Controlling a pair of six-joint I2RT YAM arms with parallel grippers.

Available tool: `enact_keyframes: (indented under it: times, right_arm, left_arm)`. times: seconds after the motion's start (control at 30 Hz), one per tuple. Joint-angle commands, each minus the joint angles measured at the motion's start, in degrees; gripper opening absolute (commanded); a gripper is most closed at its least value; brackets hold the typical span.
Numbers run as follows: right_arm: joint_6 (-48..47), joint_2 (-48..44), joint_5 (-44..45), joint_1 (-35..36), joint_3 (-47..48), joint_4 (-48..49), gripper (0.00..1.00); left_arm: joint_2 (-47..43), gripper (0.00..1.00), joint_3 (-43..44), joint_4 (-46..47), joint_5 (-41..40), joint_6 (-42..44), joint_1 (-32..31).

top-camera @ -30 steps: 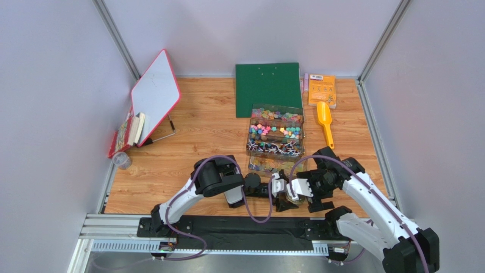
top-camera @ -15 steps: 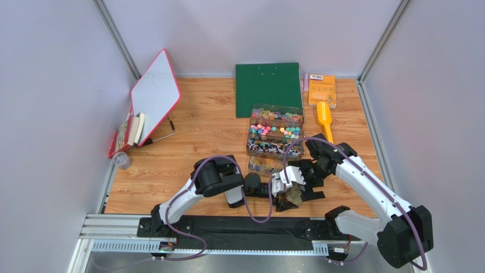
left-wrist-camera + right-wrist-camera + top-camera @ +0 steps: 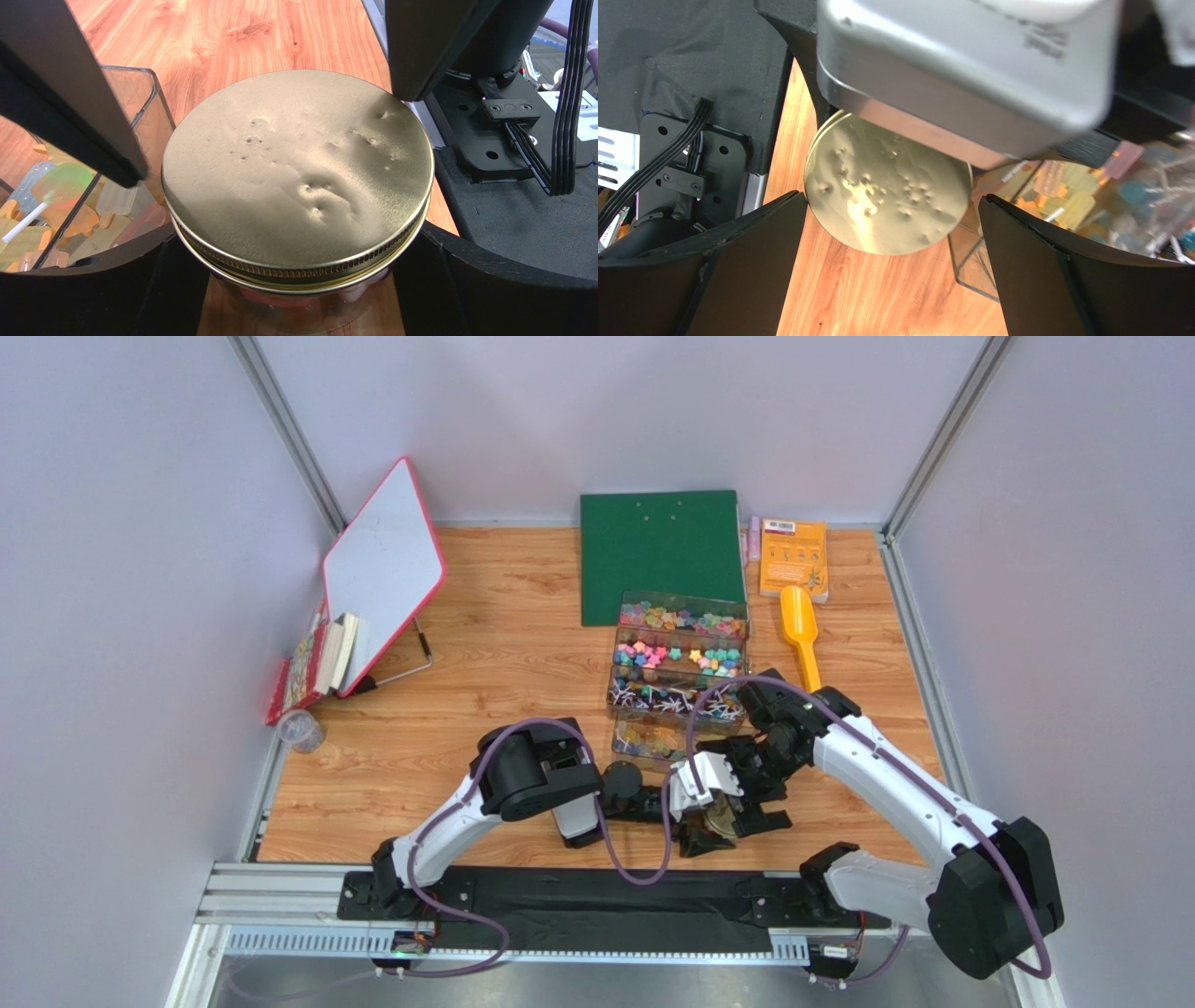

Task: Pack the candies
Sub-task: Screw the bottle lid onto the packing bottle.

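A glass jar with a dented gold lid stands on the wooden table near the front edge; the lid also shows in the top view. My left gripper is shut on the jar's glass body below the lid, and pink shapes show through the glass. My right gripper is open just above and beside the lid, with its jaws spread wider than the lid. The candies fill a clear compartment box behind the jar.
A yellow scoop lies right of the box. A green board and an orange book lie at the back. A tilted whiteboard and small items stand at the left. The box's near corner is close to the jar.
My right gripper has swung left and away from the front edge, coming in over the jar's lid. My left arm and the jar have not moved.
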Motion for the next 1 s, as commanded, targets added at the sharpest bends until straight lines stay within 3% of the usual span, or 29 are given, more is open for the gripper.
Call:
enact_keyframes:
  times: [0.0,0.43,0.97]
  right_arm:
    - [-0.49,0.29,-1.72,0.47,-1.09,0.76,1.0]
    - [-2.43,-9.28,3.99,0.47,-8.38,-3.21,1.0]
    - [-3.74,-11.31,11.28,0.03,-8.65,-4.61,0.98]
  left_arm:
    - [7.85,0.0,-2.95,-22.75,-5.71,7.21,1.21]
    - [8.73,0.0,-1.99,-23.71,-6.41,5.63,2.79]
    - [8.91,0.0,-1.72,-24.59,-6.59,5.28,3.24]
